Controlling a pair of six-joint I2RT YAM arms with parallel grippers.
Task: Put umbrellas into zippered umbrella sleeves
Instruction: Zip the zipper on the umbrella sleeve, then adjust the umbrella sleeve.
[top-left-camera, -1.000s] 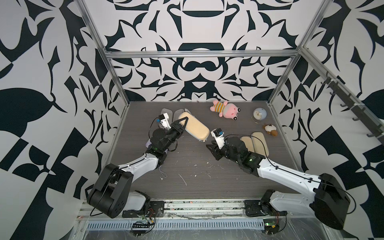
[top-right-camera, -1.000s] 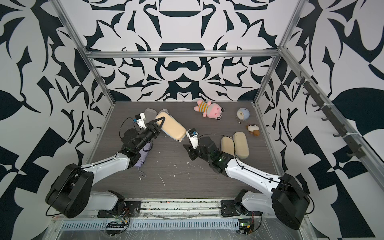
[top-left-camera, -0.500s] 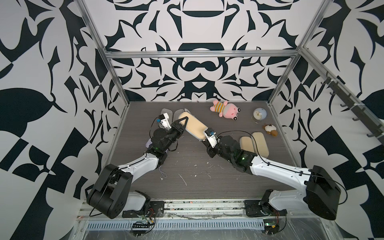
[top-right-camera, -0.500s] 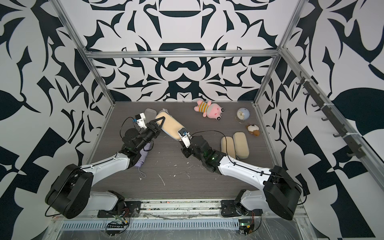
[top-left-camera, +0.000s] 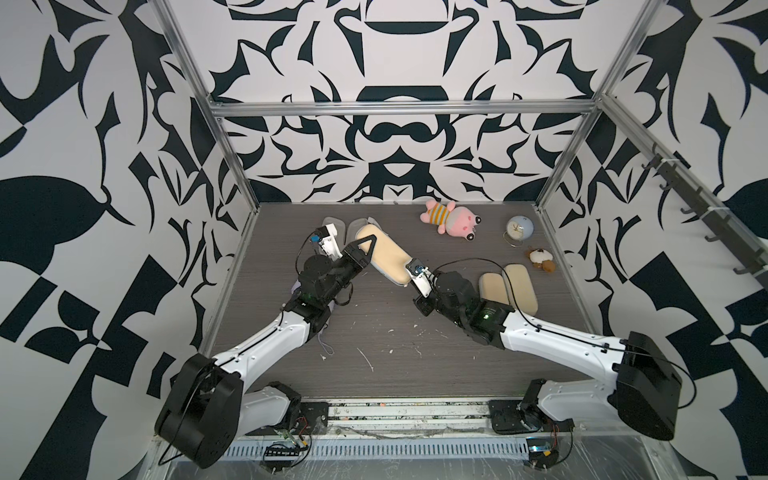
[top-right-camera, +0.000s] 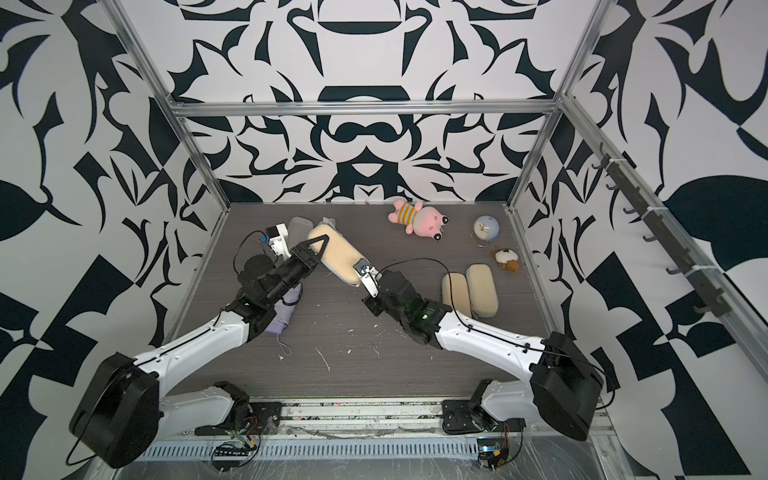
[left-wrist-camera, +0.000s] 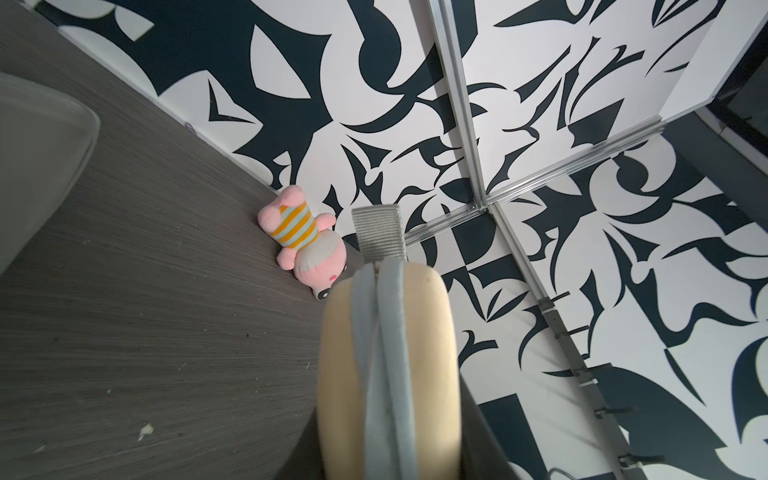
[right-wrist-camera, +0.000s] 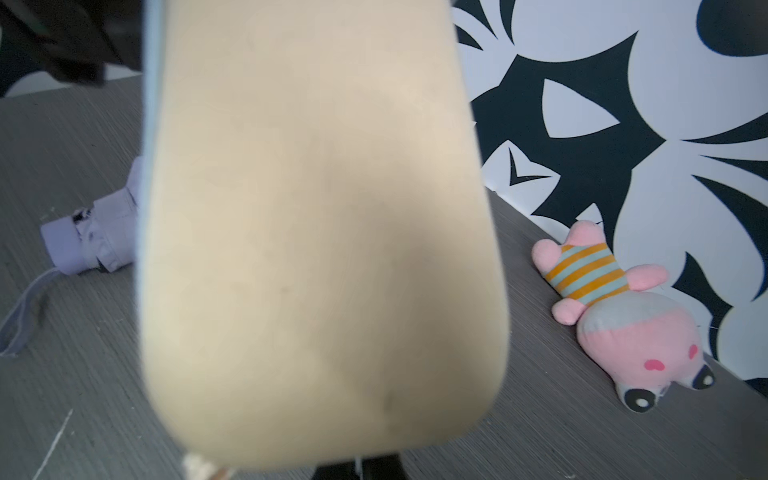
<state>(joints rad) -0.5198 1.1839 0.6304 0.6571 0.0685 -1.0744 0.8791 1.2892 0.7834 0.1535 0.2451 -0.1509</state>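
**A:** What's the setting?

**B:** Walls of bold black-and-white shapes surround a dark grey wood-grain floor (top-left-camera: 374, 324) flecked with pale scraps.

**A:** And the case being handled?

**B:** The beige oblong zippered sleeve (top-left-camera: 388, 257) is off the floor, slanting between the two arms, left of the middle and towards the back. It is smooth with rounded ends. The left wrist view shows its pale blue-grey zip edges (left-wrist-camera: 386, 374) lying side by side along the spine, with a grey ribbed loop (left-wrist-camera: 379, 228) at the tip.

**A:** Who has hold of it?

**B:** The left gripper (top-left-camera: 366, 245) clasps the sleeve at its far end. The right gripper (top-left-camera: 411, 277) sits at the near end with its jaws clenched, but the sleeve hides what they pinch.

**A:** Where's the rest?

**B:** A lavender folding umbrella of bunched fabric (top-right-camera: 283, 316) lies on the floor under the left arm, its wrist strap (right-wrist-camera: 25, 307) trailing. A pair of closed beige sleeves (top-left-camera: 519, 286) rests side by side, touching, just behind the right arm. Behind the left gripper an opened case with pale grey lining (top-left-camera: 357, 226) lies flat.

**A:** Anything else?

**B:** Along the back there is a pink plush toy in a striped shirt (top-left-camera: 451, 218), a round pale blue clock (top-left-camera: 519, 230) and a small brown-and-white plush (top-left-camera: 540, 259)
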